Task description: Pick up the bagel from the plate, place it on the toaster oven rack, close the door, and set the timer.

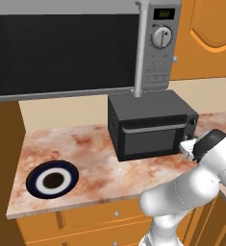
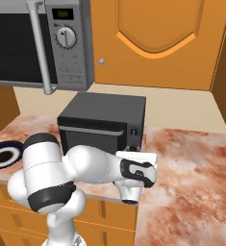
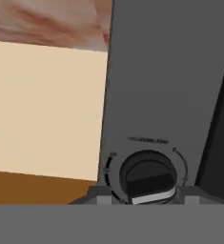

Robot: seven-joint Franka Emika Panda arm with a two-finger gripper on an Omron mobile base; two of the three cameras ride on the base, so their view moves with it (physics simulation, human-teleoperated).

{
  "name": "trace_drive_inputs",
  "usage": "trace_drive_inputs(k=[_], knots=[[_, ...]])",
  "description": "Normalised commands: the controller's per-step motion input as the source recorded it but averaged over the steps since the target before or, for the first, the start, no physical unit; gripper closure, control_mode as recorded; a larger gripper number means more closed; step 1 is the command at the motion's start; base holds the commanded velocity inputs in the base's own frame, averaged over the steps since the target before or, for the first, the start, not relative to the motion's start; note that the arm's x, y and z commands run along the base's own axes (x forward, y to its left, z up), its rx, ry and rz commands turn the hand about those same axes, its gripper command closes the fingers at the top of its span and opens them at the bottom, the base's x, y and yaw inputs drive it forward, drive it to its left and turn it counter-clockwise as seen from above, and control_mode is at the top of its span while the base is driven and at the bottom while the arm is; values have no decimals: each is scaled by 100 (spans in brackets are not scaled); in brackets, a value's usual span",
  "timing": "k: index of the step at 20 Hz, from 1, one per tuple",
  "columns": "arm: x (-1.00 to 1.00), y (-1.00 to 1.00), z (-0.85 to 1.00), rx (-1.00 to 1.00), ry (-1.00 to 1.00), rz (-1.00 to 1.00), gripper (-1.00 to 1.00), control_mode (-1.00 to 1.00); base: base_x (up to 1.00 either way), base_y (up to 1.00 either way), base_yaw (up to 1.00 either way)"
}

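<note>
The toaster oven [image 1: 150, 126] stands door [image 1: 150, 137] shut, the plate [image 1: 52, 178] bare; finger spread can't be told.

worktop [image 1: 90, 153]: mottled reddish-tan stone over orange drawers. plate [image 1: 52, 178] lies flat near front left edge; toaster oven [image 1: 150, 125] stands well apart, toward the back right, door shut.

base views flank toaster oven [image 1: 152, 126], hand view close on its dial [image 3: 147, 176]
</note>
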Motion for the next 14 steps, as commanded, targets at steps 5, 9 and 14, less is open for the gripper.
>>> trace_drive_inputs(k=[5,9,14], knots=[[-34,-91,0,46,7,0,100,-100,0,0,0],[-35,-89,0,47,11,0,100,-100,0,0,0],[-33,-90,0,52,15,0,100,-100,0,0,0]])
